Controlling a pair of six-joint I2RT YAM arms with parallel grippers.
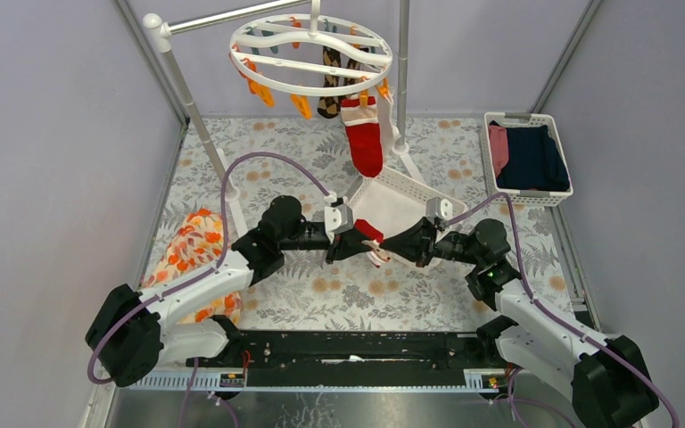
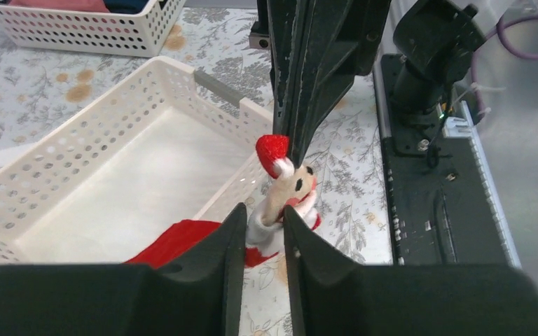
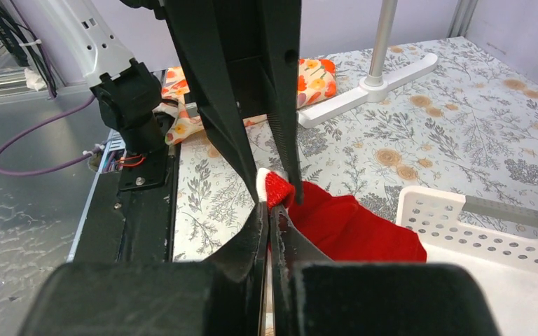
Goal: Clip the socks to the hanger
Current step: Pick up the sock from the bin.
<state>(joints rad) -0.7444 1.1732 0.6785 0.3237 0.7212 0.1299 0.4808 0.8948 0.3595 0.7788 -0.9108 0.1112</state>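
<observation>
A red sock with a white cuff (image 1: 370, 232) is stretched between both grippers above the floral mat, at the near corner of a white basket. My left gripper (image 1: 355, 241) is closing on its white cuff (image 2: 263, 224). My right gripper (image 1: 385, 246) is shut on a red fold of the same sock (image 3: 277, 187); the red body (image 3: 350, 227) trails toward the basket. The round white hanger (image 1: 312, 55) hangs at the back. A red sock with a white cuff (image 1: 364, 134) and a brown argyle sock (image 1: 330, 85) are clipped to it, and orange pins (image 1: 301, 105) dangle free.
The low white slatted basket (image 1: 415, 192) lies just behind the grippers. A second white basket (image 1: 491, 165) with navy and pink clothes stands at the back right. An orange floral cloth (image 1: 192, 245) lies at the left. The hanger stand's poles (image 1: 402, 80) and foot stand at the back.
</observation>
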